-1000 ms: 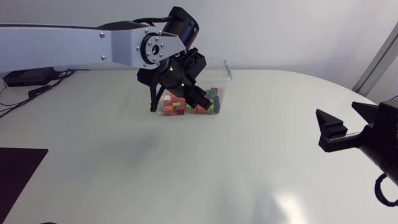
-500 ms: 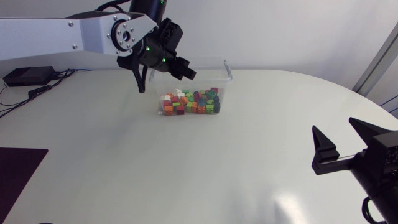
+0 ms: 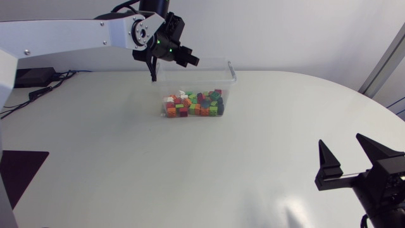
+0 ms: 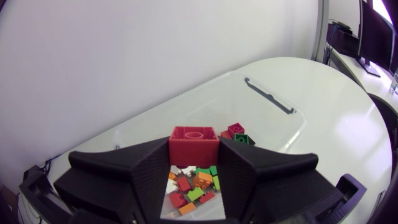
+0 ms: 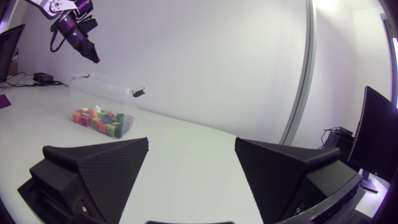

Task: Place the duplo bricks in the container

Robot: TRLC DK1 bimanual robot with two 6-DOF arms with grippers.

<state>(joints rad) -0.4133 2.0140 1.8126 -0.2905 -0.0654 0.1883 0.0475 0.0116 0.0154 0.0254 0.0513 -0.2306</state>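
My left claw (image 3: 182, 58), upper left, clamps a red brick (image 4: 194, 143) over the container (image 3: 229, 71). Next: open to drop it in. Right claw (image 3: 350, 163) gapes wide.

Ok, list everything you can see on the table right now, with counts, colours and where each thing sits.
clear plastic container: one, transparent, far middle of the table.
loose duplo bricks: a heap, too many to count; red, orange, green, white and more; inside the container.
red duplo brick: one, held over the container.
dark mat: one, near left of the table.
left gripper: black, shut on the red duplo brick, above the container.
right gripper: black, open, empty, near right of the table.
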